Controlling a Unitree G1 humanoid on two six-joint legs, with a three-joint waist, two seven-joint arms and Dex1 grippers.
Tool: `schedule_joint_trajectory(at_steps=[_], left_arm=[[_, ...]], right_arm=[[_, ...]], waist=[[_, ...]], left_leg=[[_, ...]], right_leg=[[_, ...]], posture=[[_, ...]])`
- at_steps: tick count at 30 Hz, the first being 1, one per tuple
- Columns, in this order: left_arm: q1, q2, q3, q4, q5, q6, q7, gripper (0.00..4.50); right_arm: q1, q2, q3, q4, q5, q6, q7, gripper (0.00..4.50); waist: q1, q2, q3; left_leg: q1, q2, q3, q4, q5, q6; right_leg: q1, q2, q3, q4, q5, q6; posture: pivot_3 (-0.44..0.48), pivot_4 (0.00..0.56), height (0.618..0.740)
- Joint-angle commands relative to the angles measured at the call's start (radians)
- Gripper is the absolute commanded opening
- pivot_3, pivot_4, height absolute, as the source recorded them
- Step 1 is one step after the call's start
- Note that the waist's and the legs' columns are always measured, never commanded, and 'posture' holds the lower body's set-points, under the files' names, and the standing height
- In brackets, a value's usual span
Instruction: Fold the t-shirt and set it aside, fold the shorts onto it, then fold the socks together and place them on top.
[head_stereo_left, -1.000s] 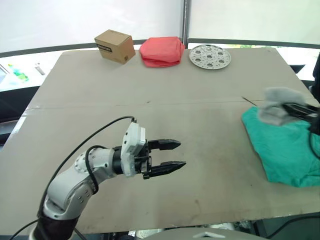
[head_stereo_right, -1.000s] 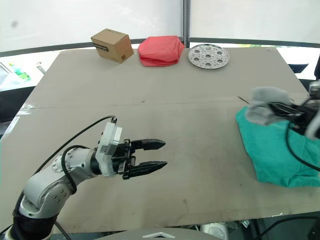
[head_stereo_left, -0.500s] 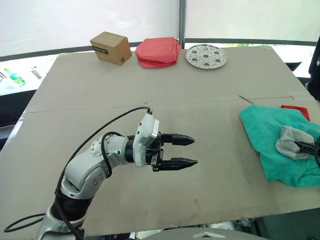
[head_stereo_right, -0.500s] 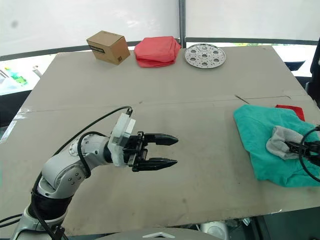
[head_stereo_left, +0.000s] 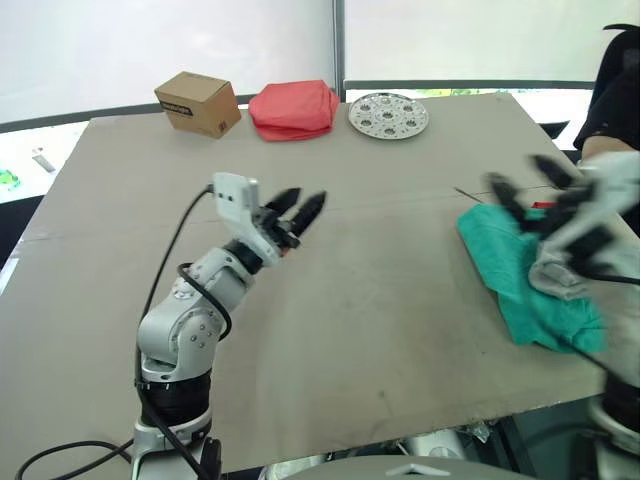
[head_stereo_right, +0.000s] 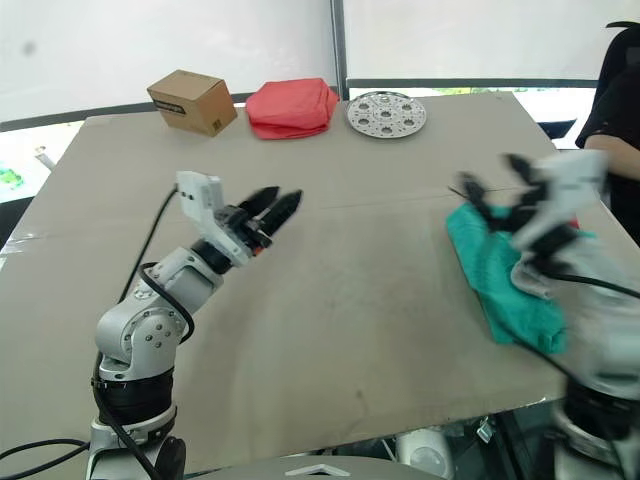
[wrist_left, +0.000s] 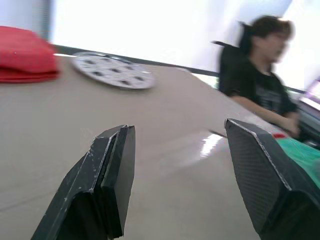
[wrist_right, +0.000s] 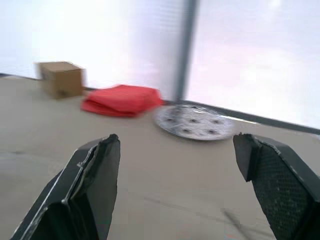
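On the table's (head_stereo_left: 400, 330) right side, beside the raised right gripper (head_stereo_left: 540, 195), grey socks (head_stereo_left: 556, 278) lie atop teal shorts (head_stereo_left: 510, 270). Both grippers, left gripper (head_stereo_left: 296, 212) included, are spread and empty. Stacking looks finished; next comes retreat.

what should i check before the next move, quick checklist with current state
1. Left gripper empty, fingers apart: ok.
2. Right gripper open, nothing between its fingers: ok.
3. Socks resting on the shorts: ok, though blurred, so whether they are neatly paired: cannot tell.
4. Shorts folded over the t-shirt: cannot tell, only a red sliver shows at their far edge.
5. Pile fully on the table: ok, though it sits close to the right edge.
6. Person clear of the right arm: cannot tell.
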Motion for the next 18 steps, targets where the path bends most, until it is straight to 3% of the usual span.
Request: schedule_joint_trajectory(at_steps=[1,3,5,7,11,15,18], left_arm=[[0.017,0.008,-0.006,-0.038,0.081,-0.061,0.032,3.12],[0.056,0.039,-0.010,-0.076,0.046,-0.034,-0.027,3.12],[0.124,0.091,0.003,-0.117,0.006,-0.027,-0.116,3.68],[0.174,0.129,0.025,-0.142,-0.019,-0.024,-0.159,4.44],[0.345,0.240,0.119,-0.208,-0.067,0.000,-0.253,4.48],[0.727,0.347,0.360,-0.240,-0.097,-0.048,-0.506,4.48],[0.869,0.371,0.445,-0.222,-0.100,-0.072,-0.611,4.48]], right_arm=[[-0.029,0.043,0.165,0.111,-0.104,-0.159,0.007,3.83],[-0.039,0.063,0.199,0.170,-0.060,-0.161,0.063,4.10],[-0.034,0.039,0.242,0.201,-0.044,-0.165,0.142,4.50],[-0.024,0.005,0.266,0.215,-0.064,-0.193,0.183,4.50],[0.071,-0.096,0.250,0.183,-0.078,-0.231,0.244,4.50],[0.402,-0.308,0.026,0.014,0.037,-0.222,0.400,4.50],[0.539,-0.378,-0.096,-0.044,0.109,-0.212,0.452,4.50]], waist=[[0.023,0.000,0.000],[0.030,0.001,-0.001],[0.023,0.001,-0.001],[0.020,0.002,-0.001],[0.020,0.002,-0.001],[0.021,0.004,0.000],[0.021,0.005,0.000]], left_leg=[[-0.002,-0.001,0.000,-0.001,0.000,-0.001],[-0.009,-0.003,0.000,-0.003,0.000,-0.001],[-0.014,-0.004,-0.001,-0.003,-0.002,0.001],[-0.015,-0.006,-0.002,-0.003,-0.003,0.003],[-0.013,-0.007,-0.001,-0.001,-0.002,0.002],[-0.008,-0.004,0.001,-0.002,-0.003,0.002],[-0.007,-0.003,0.002,-0.002,-0.006,0.007]], right_leg=[[-0.002,0.000,0.001,0.000,0.002,-0.006],[-0.008,-0.002,0.001,-0.002,0.003,-0.006],[-0.009,-0.003,-0.001,-0.005,0.003,-0.005],[-0.009,-0.006,-0.001,-0.006,0.003,-0.005],[-0.008,-0.006,0.000,-0.006,-0.001,-0.007],[-0.007,-0.010,0.000,-0.003,-0.005,-0.005],[-0.007,-0.011,0.000,-0.003,-0.006,-0.004]], posture=[[0.000,0.150,0.740],[0.000,0.150,0.740],[0.000,0.150,0.740],[0.000,0.150,0.740],[0.000,0.150,0.740],[0.000,0.150,0.740],[0.000,0.150,0.740]])
